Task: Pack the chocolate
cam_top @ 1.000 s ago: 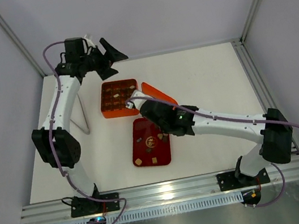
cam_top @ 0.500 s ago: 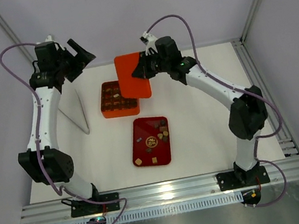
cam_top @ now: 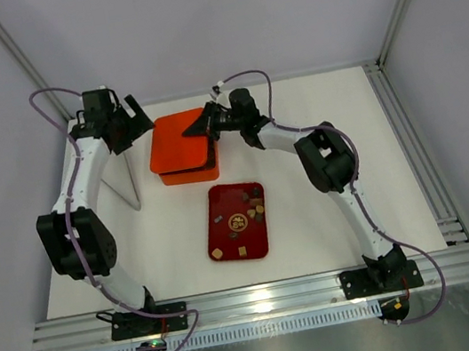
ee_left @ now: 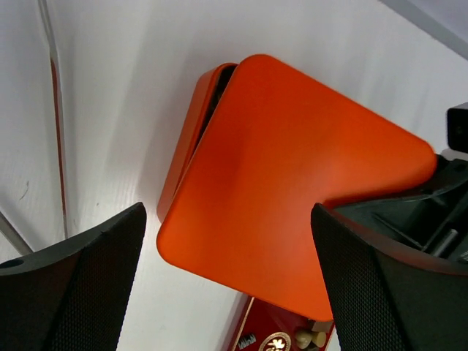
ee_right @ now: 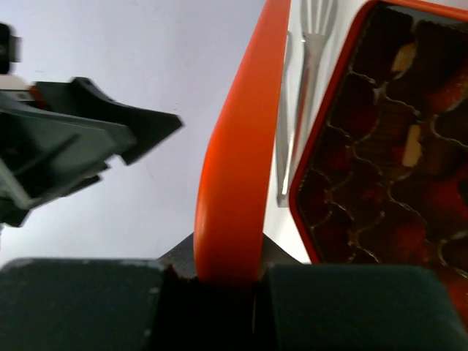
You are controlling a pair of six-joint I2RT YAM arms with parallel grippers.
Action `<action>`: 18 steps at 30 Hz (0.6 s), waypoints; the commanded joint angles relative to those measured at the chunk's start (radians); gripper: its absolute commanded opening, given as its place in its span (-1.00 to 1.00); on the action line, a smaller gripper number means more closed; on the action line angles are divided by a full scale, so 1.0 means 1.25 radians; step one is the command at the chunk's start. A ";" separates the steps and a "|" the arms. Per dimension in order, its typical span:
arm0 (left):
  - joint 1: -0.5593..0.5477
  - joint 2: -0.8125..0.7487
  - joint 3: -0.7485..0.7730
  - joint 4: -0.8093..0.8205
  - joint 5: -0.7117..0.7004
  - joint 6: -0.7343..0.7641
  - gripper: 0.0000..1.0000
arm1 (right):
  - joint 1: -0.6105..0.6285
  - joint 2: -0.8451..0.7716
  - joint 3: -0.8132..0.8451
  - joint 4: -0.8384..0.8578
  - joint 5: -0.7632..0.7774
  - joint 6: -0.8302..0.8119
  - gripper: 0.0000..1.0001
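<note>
An orange lid lies tilted over the orange box with a grid of cells. My right gripper is shut on the lid's right edge. In the right wrist view the lid stands edge-on between my fingers, with the box open beside it and tan chocolate pieces in some cells. My left gripper is open and empty by the lid's left side. In the left wrist view its jaws stand wide apart over the lid. Several chocolates lie in the dark red tray.
A pair of thin metal tongs is on the table left of the box and also shows in the left wrist view. Aluminium rails run along the near edge and another along the right side.
My right gripper took the orange lid from beside the box, lifted it, and brought it down over the box. My left gripper swung left and then came close to the lid's left side.
</note>
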State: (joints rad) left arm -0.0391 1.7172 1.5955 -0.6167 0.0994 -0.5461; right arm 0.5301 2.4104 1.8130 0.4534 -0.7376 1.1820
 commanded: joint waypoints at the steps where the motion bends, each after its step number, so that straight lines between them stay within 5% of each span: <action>1: -0.002 0.021 -0.007 0.047 -0.040 0.029 0.81 | -0.002 0.000 0.076 0.199 -0.031 0.135 -0.92; 18: -0.017 0.147 0.017 0.059 -0.034 0.043 0.79 | -0.034 0.116 0.152 0.166 -0.095 0.158 -0.92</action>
State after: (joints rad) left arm -0.0544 1.8973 1.5875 -0.5789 0.0555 -0.5133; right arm 0.4877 2.5599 1.9400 0.6067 -0.8139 1.3537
